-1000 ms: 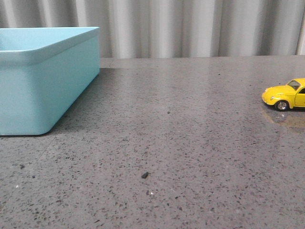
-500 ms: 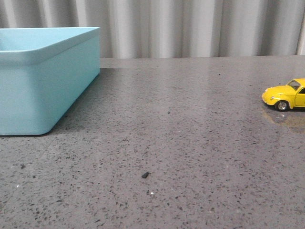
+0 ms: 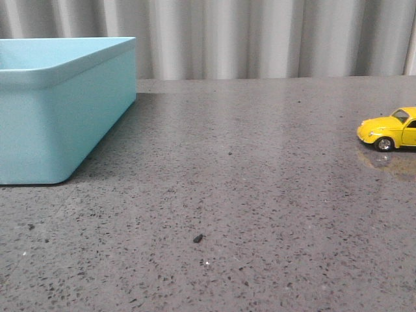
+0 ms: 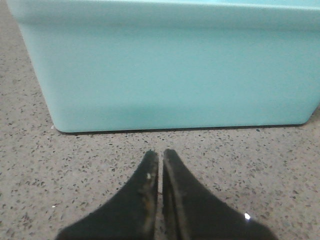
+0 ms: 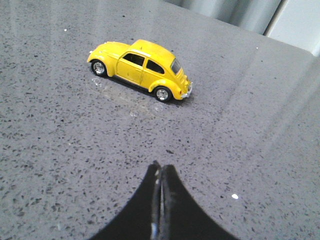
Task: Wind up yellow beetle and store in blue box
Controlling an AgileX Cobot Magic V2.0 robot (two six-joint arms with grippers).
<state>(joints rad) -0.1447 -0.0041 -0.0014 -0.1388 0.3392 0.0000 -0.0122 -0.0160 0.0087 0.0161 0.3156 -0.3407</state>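
Nothing has moved since earlier: I see both end effectors, left (image 4: 160, 165) and right (image 5: 161, 176), clenched empty, the yellow beetle (image 5: 139, 69) on the surface well apart from the blue box (image 3: 62, 110), light, glossy, probably slippery, best pinched across its doors.

Neither arm shows in the front view. Each wrist view shows only the tips of its own gripper, rising from the bottom centre of the frame.

The left gripper (image 4: 160, 156) has two dark, tapering fingers (image 4: 145, 185) pressed together, with only a thin seam between them. Their inner edges look scuffed and worn.

The right gripper (image 5: 161, 168) shows the same pose: two black fingers (image 5: 172, 200) meet in a narrow point at lower centre, jaws closed with nothing between them.
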